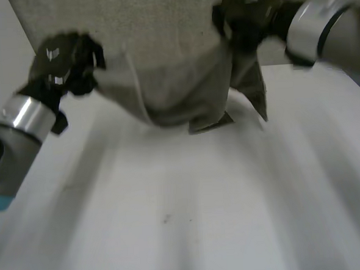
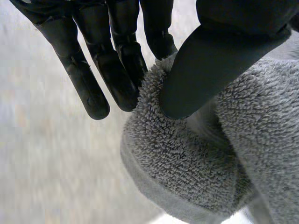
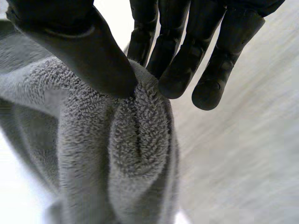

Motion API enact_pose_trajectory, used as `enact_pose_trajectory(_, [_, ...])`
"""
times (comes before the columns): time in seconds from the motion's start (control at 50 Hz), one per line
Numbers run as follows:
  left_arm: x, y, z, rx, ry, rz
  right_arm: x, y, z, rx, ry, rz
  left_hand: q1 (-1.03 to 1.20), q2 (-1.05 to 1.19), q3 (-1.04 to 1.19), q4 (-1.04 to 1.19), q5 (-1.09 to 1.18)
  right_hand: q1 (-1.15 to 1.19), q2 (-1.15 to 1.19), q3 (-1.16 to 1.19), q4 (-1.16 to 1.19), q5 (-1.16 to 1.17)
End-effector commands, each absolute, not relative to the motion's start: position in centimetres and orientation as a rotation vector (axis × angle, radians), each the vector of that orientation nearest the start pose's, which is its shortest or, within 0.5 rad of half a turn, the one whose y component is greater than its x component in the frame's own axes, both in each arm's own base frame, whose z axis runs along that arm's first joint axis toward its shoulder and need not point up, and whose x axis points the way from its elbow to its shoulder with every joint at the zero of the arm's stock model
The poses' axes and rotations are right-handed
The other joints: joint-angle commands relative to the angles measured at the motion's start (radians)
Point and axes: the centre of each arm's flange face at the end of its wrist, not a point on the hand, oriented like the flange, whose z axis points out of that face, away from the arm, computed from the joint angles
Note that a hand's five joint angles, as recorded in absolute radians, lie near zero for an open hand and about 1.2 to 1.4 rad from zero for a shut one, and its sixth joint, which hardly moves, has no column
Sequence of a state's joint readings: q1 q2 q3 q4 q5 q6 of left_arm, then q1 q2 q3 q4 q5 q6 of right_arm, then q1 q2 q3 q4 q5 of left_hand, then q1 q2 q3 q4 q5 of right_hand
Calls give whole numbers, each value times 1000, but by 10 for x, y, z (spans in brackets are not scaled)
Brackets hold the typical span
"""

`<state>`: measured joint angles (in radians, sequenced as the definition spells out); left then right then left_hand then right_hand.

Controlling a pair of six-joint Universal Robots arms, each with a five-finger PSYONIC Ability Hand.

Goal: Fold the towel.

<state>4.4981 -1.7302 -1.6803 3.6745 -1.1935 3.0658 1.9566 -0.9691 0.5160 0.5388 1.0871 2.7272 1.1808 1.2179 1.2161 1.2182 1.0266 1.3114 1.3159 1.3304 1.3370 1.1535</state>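
Left wrist view showed the left hand [image 2: 210,60] pinching a bunched fold of the grey towel [image 2: 187,163], with the thumb pressed into the pile against the nearest straight fingers [image 2: 96,93]. In the right wrist view the right hand [image 3: 93,51] gripped another gathered fold the same way, and cloth hung below its fingertips. From the head view, both hands were raised over the white desk [image 1: 202,201], each on one side of the towel, which sagged between them. Its crumpled lower edge hung low over the desk, and whether it touched could not be told.
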Motion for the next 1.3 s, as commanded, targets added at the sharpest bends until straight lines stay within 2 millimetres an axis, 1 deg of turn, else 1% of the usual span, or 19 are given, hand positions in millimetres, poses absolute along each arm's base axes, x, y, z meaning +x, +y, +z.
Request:
enact_pose_trajectory(0.02, [-205, -290, 201, 693, 2468, -2525, 331, -283, 245, -1483, 1866, -1487, 215, 178, 180, 178, 195, 85, 80, 66, 59, 68])
enact_pose_trajectory(0.04, [-205, -283, 193, 727, 2508, -2490, 333, -273, 227, -1517, 1885, -1402, 215, 178, 180, 178, 195, 85, 80, 66, 59, 68])
enact_pose_trajectory(0.18, [-203, -261, 187, 950, 2446, -2428, 341, -233, 188, -1578, 1887, -1205, 164, 126, 128, 126, 143, 85, 80, 66, 59, 68])
enact_pose_trajectory(0.26, [-205, -246, 193, 1076, 2370, -2405, 345, -222, 187, -1584, 1858, -1221, -113, -150, -148, -150, -133, 85, 80, 66, 59, 68])
enact_pose_trajectory(0.3, [-206, -232, 199, 1178, 2287, -2378, 343, -219, 194, -1521, 1864, -1262, -490, -527, -525, -527, -510, 85, 80, 66, 59, 68])
enact_pose_trajectory(0.32, [-206, -232, 199, 1178, 2286, -2378, 343, -219, 194, -1521, 1864, -1262, -492, -529, -527, -529, -512, 85, 80, 66, 59, 68])
enact_pose_trajectory(0.36, [-206, -223, 210, 1241, 2180, -2368, 341, -217, 198, -1441, 1888, -1277, -906, -943, -942, -944, -927, 85, 80, 66, 59, 68])
enact_pose_trajectory(0.4, [-204, -222, 216, 1256, 2127, -2366, 340, -215, 196, -1418, 1902, -1271, -1006, -1043, -1042, -1044, -1027, 85, 80, 66, 59, 68])
enact_pose_trajectory(0.48, [-202, -224, 226, 1269, 2056, -2367, 337, -209, 188, -1414, 1934, -1233, -1006, -1043, -1042, -1044, -1027, 85, 80, 66, 59, 68])
enact_pose_trajectory(0.62, [-202, -236, 255, 1245, 2003, -2397, 329, -172, 161, -1492, 1974, -1015, -994, -1031, -1029, -1031, -1014, 85, 80, 66, 59, 68])
enact_pose_trajectory(0.76, [-215, -240, 270, 1210, 2068, -2461, 319, -153, 158, -1557, 1950, -982, -958, -996, -994, -996, -979, 85, 80, 66, 59, 68])
enact_pose_trajectory(0.86, [-242, -248, 263, 1151, 2219, -2478, 316, -152, 161, -1546, 1941, -1026, -914, -952, -950, -952, -935, -11, -15, -30, -37, -28])
enact_pose_trajectory(0.9, [-262, -254, 255, 1136, 2269, -2453, 314, -152, 166, -1539, 1929, -1067, -903, -940, -938, -940, -923, -676, -681, -695, -702, -693])
enact_pose_trajectory(0.92, [-262, -254, 255, 1136, 2269, -2452, 314, -152, 166, -1538, 1929, -1067, -903, -940, -938, -940, -923, -680, -685, -699, -706, -697])
enact_pose_trajectory(0.94, [-274, -255, 249, 1152, 2294, -2434, 313, -152, 168, -1533, 1922, -1092, -900, -937, -935, -937, -920, -1052, -1057, -1071, -1078, -1069])
enact_pose_trajectory(0.96, [-284, -257, 242, 1169, 2316, -2413, 313, -152, 171, -1526, 1914, -1128, -900, -937, -935, -937, -920, -1137, -1141, -1156, -1162, -1153])
enact_pose_trajectory(1.08, [-307, -262, 219, 1247, 2404, -2331, 307, -160, 180, -1435, 1931, -1207, -873, -910, -909, -911, -894, -1137, -1141, -1156, -1162, -1153])
enact_pose_trajectory(1.14, [-320, -267, 196, 1306, 2472, -2247, 289, -180, 180, -1306, 2021, -1240, -800, -837, -836, -838, -821, -1137, -1141, -1156, -1162, -1153])
enact_pose_trajectory(1.3, [-331, -273, 168, 1440, 2459, -2110, 265, -206, 186, -1201, 2094, -1340, -659, -696, -694, -696, -679, -1137, -1141, -1156, -1162, -1153])
